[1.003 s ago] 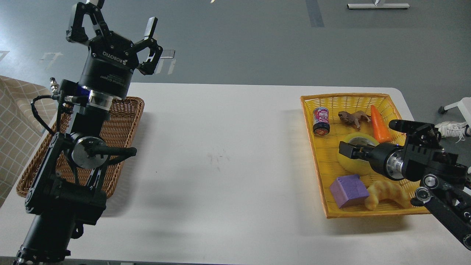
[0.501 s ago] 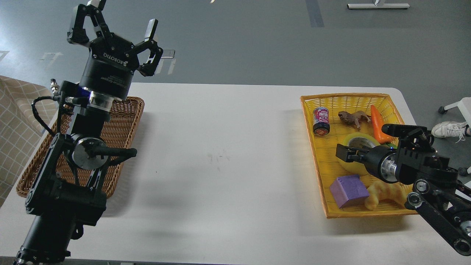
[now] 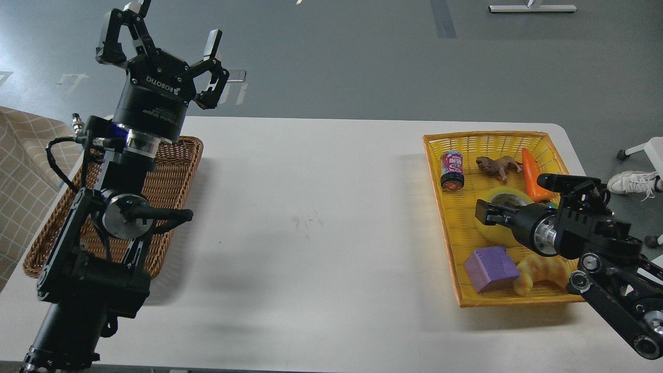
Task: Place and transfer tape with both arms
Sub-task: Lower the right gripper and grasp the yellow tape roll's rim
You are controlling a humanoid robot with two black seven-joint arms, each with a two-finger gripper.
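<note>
The tape (image 3: 492, 232), a yellow roll with a whitish core, lies in the yellow basket (image 3: 438, 197) at the right of the table. My right gripper (image 3: 485, 212) reaches in from the right and sits over the roll's left rim. It looks dark and end-on, so I cannot tell its fingers apart or whether they grip the roll. My left gripper (image 3: 173, 23) is open and empty. It is raised high at the far left, above the brown wicker basket (image 3: 173, 176).
The yellow basket also holds a small can (image 3: 451, 170), a brown toy animal (image 3: 498, 166), an orange carrot (image 3: 532, 171), a purple cube (image 3: 490, 268) and a croissant toy (image 3: 538, 272). A white table (image 3: 311, 217) spans between the two baskets.
My right arm's wrist and elbow have shifted a little left and down, while the gripper stays at the tape. The tape has not moved. The left arm is nearly still.
</note>
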